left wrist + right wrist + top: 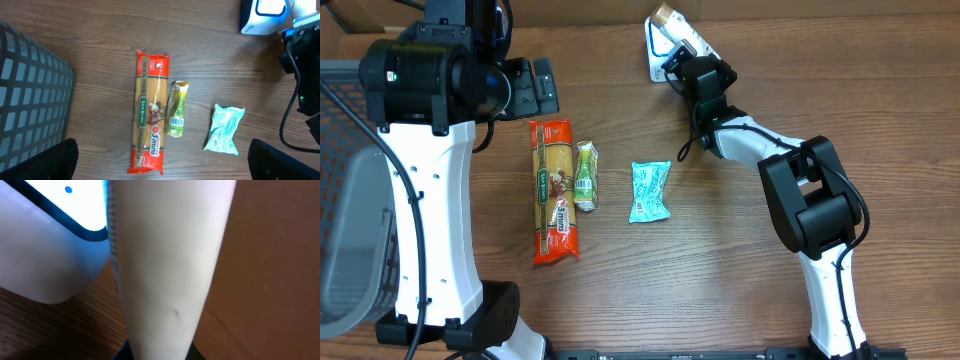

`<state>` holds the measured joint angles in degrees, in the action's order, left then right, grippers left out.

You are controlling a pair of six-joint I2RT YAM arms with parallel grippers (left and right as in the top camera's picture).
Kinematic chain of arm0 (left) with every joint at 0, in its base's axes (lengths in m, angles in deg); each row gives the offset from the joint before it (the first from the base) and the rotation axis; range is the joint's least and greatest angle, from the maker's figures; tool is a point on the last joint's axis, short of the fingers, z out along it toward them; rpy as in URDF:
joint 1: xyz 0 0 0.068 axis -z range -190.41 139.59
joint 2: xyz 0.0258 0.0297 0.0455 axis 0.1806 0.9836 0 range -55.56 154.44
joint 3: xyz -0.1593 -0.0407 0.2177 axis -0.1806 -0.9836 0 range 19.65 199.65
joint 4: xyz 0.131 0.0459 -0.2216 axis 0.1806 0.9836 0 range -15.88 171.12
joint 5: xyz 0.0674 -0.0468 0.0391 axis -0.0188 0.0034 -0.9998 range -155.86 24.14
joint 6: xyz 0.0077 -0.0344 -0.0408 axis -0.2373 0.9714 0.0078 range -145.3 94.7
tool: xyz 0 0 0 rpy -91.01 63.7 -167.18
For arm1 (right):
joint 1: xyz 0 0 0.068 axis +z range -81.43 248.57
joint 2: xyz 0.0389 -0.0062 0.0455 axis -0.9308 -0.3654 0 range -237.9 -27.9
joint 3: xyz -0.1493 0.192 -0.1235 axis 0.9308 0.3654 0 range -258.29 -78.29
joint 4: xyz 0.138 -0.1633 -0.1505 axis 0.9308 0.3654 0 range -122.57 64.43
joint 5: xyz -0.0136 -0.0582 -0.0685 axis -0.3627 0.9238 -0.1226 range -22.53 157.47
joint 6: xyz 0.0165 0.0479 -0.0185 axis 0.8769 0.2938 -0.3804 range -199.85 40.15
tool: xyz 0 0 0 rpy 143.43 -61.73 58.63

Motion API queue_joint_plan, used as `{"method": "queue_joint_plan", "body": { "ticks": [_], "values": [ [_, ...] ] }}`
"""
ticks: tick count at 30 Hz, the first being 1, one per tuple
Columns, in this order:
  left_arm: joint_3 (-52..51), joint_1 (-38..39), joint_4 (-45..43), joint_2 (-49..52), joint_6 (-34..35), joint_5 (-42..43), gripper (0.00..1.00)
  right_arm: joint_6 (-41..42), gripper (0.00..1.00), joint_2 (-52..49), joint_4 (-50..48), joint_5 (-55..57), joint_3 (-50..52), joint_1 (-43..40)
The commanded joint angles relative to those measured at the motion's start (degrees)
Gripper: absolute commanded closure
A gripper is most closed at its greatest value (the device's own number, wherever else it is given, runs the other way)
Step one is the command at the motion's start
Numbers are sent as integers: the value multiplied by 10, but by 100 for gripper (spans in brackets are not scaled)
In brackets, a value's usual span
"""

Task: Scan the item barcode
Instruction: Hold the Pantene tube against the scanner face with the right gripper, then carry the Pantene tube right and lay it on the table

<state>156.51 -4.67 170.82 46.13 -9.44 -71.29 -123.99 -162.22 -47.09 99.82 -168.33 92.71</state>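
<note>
A wooden table (720, 290) fills the overhead view. Left of centre lies a long orange-and-red spaghetti pack (554, 190), set lengthwise up the frame with its printed face up. Just beside it on the right, a small green sachet (585, 177) lies parallel, with a white label patch towards its lower end. Further right and apart from both, a pale teal wrapped packet (649, 191) rests near the centre of the frame. A grey mesh basket (340, 180) occupies the far left edge.
</note>
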Motion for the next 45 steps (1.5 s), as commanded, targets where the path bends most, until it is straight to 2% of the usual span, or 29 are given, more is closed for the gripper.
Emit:
{"method": "queue_joint_plan", "body": {
  "ticks": [1, 11, 15, 21, 24, 27, 30, 33, 36, 40, 45],
  "values": [
    [1, 0, 1, 2, -11, -5, 0, 3, 97, 16, -15, 37, -16, 3],
    [1, 0, 1, 2, -11, -5, 0, -6, 97, 23, -15, 75, -16, 25],
    [1, 0, 1, 2, -11, -5, 0, 46, 97, 63, 18, 100, -16, 36],
    [1, 0, 1, 2, -11, -5, 0, 247, 97, 192, 228, -31, -16, 34],
    [1, 0, 1, 2, -11, -5, 0, 417, 97, 274, 352, -120, -16, 20],
    [1, 0, 1, 2, -11, -5, 0, 549, 97, 346, 466, -208, -16, -5],
    [1, 0, 1, 2, -11, -5, 0, 641, 97, 401, 581, -267, -16, -41],
    [1, 0, 1, 2, -11, -5, 0, 691, 96, 425, 685, -298, -16, -86],
    [1, 0, 1, 2, -11, -5, 0, 695, 96, 419, 763, -296, -3, -140],
    [1, 0, 1, 2, -11, -5, 0, 704, 97, 403, 784, -297, 42, -190],
    [1, 0, 1, 2, -11, -5, 0, 780, 96, 400, 743, -270, 131, -242]
  ]
}}
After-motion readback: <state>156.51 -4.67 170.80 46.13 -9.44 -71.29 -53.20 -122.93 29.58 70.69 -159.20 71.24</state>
